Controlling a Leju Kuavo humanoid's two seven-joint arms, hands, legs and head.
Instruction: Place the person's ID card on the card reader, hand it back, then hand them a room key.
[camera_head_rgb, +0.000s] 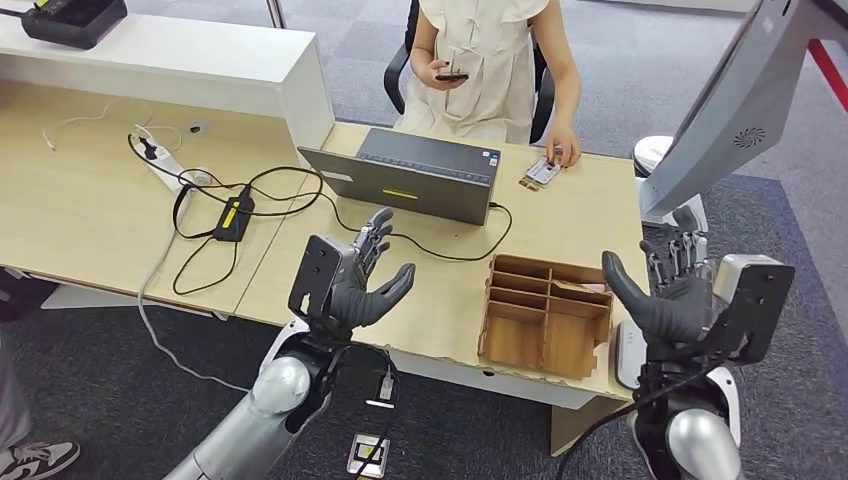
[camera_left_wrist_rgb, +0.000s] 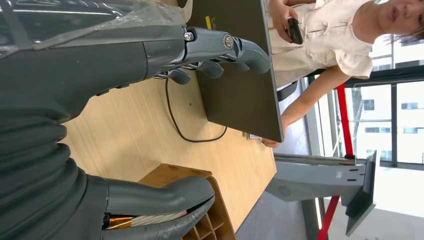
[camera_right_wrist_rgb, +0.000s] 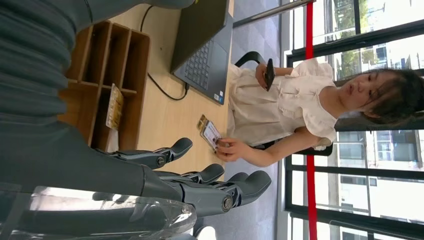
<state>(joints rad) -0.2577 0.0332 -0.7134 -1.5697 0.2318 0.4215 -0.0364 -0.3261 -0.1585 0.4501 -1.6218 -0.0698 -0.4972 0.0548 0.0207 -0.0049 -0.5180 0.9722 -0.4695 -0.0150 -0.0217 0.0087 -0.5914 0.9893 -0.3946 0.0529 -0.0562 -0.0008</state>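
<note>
The ID card (camera_head_rgb: 541, 172) lies flat on the far side of the desk, with the seated person's fingertips (camera_head_rgb: 560, 152) on it; the right wrist view also catches this ID card (camera_right_wrist_rgb: 210, 134). My left hand (camera_head_rgb: 352, 280) hovers open over the desk's near edge, in front of the laptop (camera_head_rgb: 420, 175), fingers spread and holding nothing. My right hand (camera_head_rgb: 672, 290) is open too, raised just right of the wooden organizer (camera_head_rgb: 545, 315). One compartment holds a pale key card (camera_right_wrist_rgb: 114, 106). A white flat device (camera_head_rgb: 625, 355) sits by the organizer, partly hidden by my right hand.
The person (camera_head_rgb: 490, 60) holds a phone (camera_head_rgb: 451, 76) in their other hand. A power strip (camera_head_rgb: 165, 160), a black adapter (camera_head_rgb: 232, 215) and looping cables lie on the desk's left part. A grey screen stand (camera_head_rgb: 730, 110) rises at the right; a white raised counter (camera_head_rgb: 170, 55) is far left.
</note>
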